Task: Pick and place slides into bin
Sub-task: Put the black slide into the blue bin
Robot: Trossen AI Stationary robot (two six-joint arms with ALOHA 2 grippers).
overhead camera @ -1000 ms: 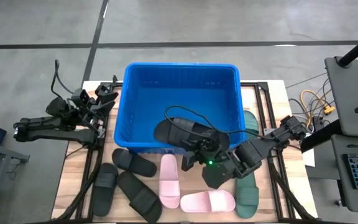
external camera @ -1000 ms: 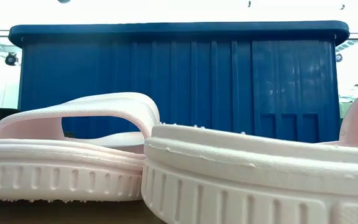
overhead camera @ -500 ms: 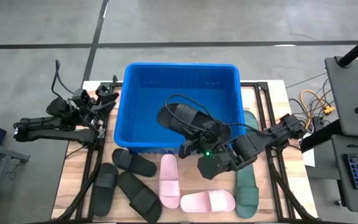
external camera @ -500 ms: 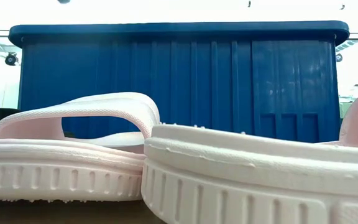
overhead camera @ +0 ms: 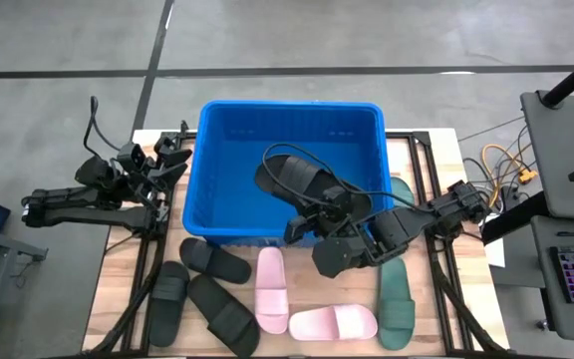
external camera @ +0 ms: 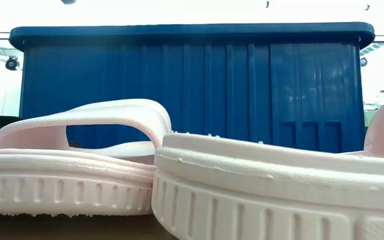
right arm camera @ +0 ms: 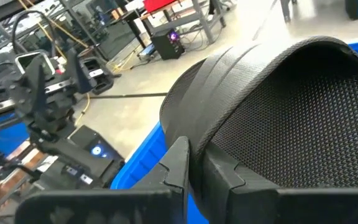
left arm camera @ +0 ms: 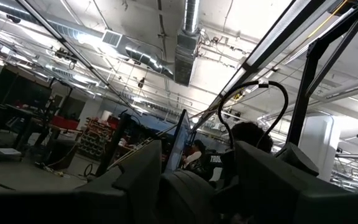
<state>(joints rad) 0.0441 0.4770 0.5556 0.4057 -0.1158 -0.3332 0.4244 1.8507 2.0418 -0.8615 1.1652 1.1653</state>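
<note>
The tabletop (overhead camera: 118, 289) carried the bin (overhead camera: 207, 160), a big blue tub set at its far middle, with ribbed walls that filled the low view behind two pale soles. The right arm reached in over the bin's near wall, and the right gripper (overhead camera: 312, 204) was clamped tight on the strap of a black slide (overhead camera: 292, 178), which hung over the inside of the bin, toward its near right part. The left arm lay folded at the tabletop's left edge, just beside the bin's left wall; the left gripper (overhead camera: 167, 152) pointed up at the ceiling with its fingers apart and nothing between them. In front of the bin lay three more black slides (overhead camera: 212, 261) to the left, two pink slides (overhead camera: 271, 289) in the middle, and a green slide (overhead camera: 395, 304) to the right. Another green slide (overhead camera: 403, 195) showed beside the bin's right wall, partly hidden by the right arm.
</note>
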